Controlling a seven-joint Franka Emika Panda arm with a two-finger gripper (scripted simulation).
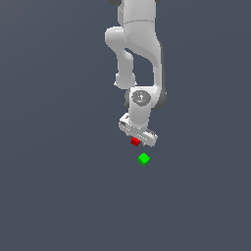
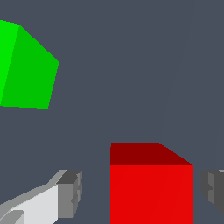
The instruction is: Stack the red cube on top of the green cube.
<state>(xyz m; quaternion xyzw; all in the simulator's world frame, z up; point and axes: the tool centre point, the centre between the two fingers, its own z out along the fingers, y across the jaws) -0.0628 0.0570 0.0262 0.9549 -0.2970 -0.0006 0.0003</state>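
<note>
The red cube (image 1: 135, 141) rests on the grey floor directly under my white gripper (image 1: 138, 137). In the wrist view the red cube (image 2: 151, 188) stands between the two fingers of the gripper (image 2: 141, 192). There is a wide gap to one grey fingertip (image 2: 72, 192) and a narrow gap to the other, so the gripper is open around the cube and not touching it. The green cube (image 1: 143, 159) lies a short way nearer the camera in the exterior view, slightly toward that view's right. It appears large at the wrist view's edge (image 2: 26, 65), apart from the red cube.
The white arm (image 1: 137, 49) comes down from the top of the exterior view. A plain dark grey floor (image 1: 59, 186) surrounds both cubes, and no other objects show.
</note>
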